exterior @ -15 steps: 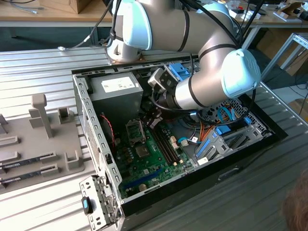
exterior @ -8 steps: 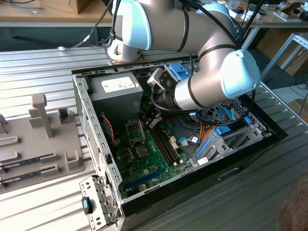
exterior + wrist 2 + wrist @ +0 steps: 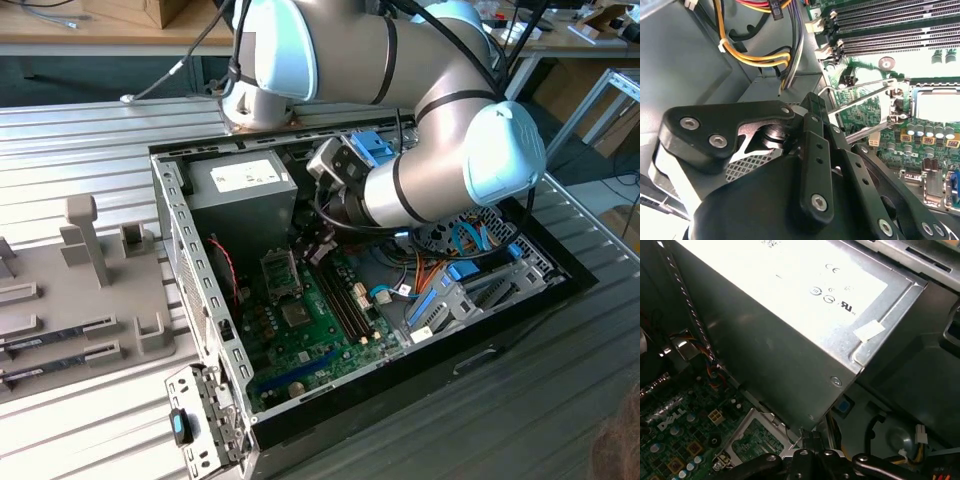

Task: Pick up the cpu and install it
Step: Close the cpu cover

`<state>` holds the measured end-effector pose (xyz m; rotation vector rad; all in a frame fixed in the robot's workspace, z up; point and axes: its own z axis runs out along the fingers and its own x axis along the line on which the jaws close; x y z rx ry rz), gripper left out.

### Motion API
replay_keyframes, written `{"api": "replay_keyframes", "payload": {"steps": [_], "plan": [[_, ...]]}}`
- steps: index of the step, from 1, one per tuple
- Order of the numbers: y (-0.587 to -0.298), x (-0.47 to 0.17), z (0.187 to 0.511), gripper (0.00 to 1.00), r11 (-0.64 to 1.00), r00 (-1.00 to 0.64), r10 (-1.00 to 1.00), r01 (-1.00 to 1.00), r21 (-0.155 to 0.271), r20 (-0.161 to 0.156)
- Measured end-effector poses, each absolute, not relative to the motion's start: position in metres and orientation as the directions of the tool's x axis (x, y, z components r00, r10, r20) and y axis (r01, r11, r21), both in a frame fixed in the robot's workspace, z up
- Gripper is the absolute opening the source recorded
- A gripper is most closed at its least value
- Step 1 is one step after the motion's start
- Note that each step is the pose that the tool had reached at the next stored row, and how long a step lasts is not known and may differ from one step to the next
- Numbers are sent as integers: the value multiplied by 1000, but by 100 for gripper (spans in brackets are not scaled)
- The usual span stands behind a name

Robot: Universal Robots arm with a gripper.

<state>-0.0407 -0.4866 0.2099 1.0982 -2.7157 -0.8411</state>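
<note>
The hand (image 3: 815,107) sits inside the open computer case (image 3: 190,290), between the power-supply box (image 3: 790,315) and the motherboard (image 3: 310,320), fingertips pressed together beside the raised socket frame (image 3: 860,107). It grips nothing. The cpu lies in the socket on the motherboard.
</note>
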Motion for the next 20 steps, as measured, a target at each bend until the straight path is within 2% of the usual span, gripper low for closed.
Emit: {"api": "replay_keyframes", "payload": {"steps": [5, 20], "plan": [[-494, -41, 210, 11, 581, -735, -666, -616, 532, -124], [-498, -41, 214, 11, 569, -723, -680, -626, 533, -124]]}}
